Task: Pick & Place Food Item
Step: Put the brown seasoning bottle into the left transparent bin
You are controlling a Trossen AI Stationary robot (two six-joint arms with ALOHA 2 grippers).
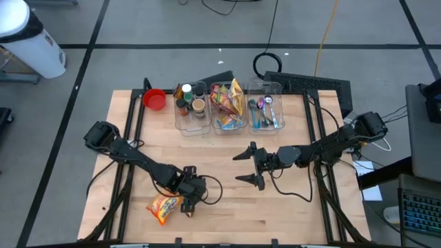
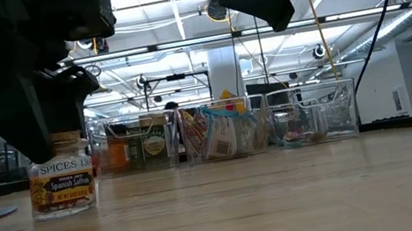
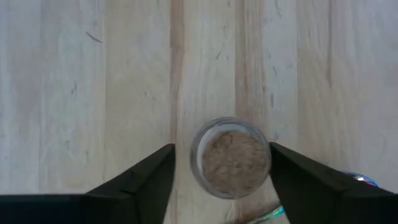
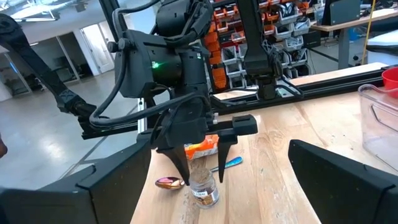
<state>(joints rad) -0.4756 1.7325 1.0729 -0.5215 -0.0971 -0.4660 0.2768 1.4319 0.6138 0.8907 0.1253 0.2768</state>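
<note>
Nearest the front edge of the pale wooden table (image 1: pixel 227 172), at about seven o'clock from its centre, the left gripper (image 1: pixel 191 200) stands over a small clear glass spice jar with a cork stopper (image 3: pixel 231 157). Its two dark fingers (image 3: pixel 144 180) straddle the jar, one on each side, with a thin strip of wood showing in the left wrist view only between the left finger and the glass, so they are partly open and not yet gripping. In the low view the jar (image 2: pixel 62 180) stands upright on the table, and its label reads Spanish saffron. Just beside it, towards eight o'clock, an orange and yellow snack bag (image 1: pixel 164 207) lies flat, and the right wrist view shows a shiny metal spoon (image 4: pixel 170 182) lying by the jar's base. The risk from here is likely an off-centre close: one finger could touch first and push the light jar sideways, tipping it or knocking it into the spoon or bag. A hold high on the cork could also slip on lifting. Near the middle of the table, at about three o'clock, the right gripper (image 1: pixel 246 167) waits above the table with its fingers spread wide and nothing between them. Farthest away, at twelve o'clock, three clear plastic bins (image 1: pixel 227 105) stand in a row along the back edge, holding jars, snack packets and cutlery, with a red bowl (image 1: pixel 154 99) to their left.
</note>
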